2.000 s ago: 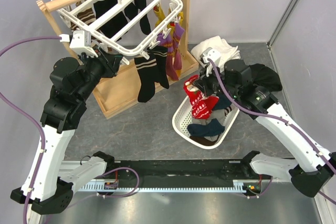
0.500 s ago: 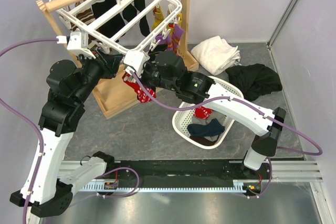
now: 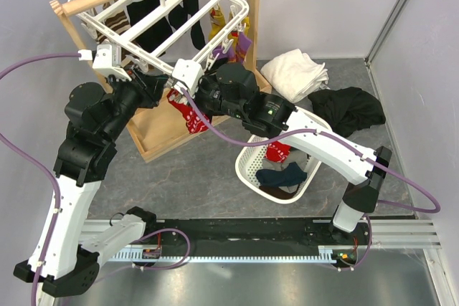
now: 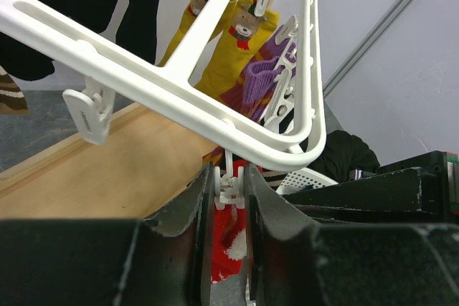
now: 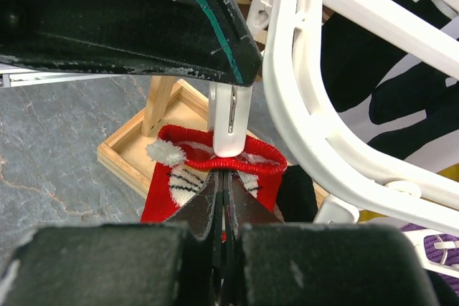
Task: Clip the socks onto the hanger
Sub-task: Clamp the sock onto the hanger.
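The white slatted hanger [image 3: 179,23] hangs tilted from the wooden rail. It also shows in the left wrist view [image 4: 215,98] and the right wrist view [image 5: 315,105]. My left gripper [image 3: 163,85] [image 4: 231,177] is shut on a white clip peg [image 4: 231,185] at the hanger's near corner. My right gripper [image 3: 188,99] [image 5: 224,177] is shut on the cuff of a red sock [image 3: 191,118] [image 5: 179,177] and holds that cuff against the tip of the same peg [image 5: 231,123]. The sock hangs below my left fingers [image 4: 226,249]. A second red sock [image 3: 278,151] lies in the basket. I cannot make out the grey pair.
The white lattice basket [image 3: 247,159] stands right of centre with a dark sock [image 3: 281,175] in it. The wooden stand's base [image 3: 150,137] lies under the hanger. Black socks [image 3: 154,23] and yellow and purple socks [image 3: 231,41] hang clipped. White cloth [image 3: 294,73] and black cloth [image 3: 351,109] lie behind.
My right arm has swung from the basket to the hanger's near corner with the red sock, then raised its cuff to the peg. My left gripper stays on the peg.
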`<state>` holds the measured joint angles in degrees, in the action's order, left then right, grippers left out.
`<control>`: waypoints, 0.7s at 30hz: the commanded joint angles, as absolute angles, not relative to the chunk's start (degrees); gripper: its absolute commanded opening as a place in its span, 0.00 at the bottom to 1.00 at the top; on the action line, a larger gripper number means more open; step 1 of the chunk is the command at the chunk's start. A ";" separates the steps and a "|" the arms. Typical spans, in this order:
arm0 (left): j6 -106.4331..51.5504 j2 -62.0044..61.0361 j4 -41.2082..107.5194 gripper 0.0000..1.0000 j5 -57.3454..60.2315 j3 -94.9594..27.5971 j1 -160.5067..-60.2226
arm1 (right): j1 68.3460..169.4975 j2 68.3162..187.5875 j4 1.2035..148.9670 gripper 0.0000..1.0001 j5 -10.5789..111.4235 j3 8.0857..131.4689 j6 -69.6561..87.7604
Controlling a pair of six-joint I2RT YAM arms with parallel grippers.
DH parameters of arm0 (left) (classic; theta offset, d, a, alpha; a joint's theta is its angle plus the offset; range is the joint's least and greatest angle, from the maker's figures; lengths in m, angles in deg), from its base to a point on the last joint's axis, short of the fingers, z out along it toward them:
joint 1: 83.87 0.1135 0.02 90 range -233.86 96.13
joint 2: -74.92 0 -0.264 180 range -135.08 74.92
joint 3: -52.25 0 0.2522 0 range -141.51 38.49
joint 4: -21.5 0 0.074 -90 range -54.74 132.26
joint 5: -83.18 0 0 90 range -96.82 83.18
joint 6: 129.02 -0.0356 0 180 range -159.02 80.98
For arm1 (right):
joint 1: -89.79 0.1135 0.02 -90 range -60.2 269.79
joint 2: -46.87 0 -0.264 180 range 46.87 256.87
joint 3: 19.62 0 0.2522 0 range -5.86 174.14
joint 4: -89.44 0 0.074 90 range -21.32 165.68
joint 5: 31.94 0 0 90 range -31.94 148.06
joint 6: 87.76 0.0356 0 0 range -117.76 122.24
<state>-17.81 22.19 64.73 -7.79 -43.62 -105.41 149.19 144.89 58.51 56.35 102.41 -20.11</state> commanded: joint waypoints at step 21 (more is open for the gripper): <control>-20.04 23.33 67.08 0.02 -7.70 -43.25 -105.31 | 149.21 143.11 62.76 0.00 53.49 105.50 -18.68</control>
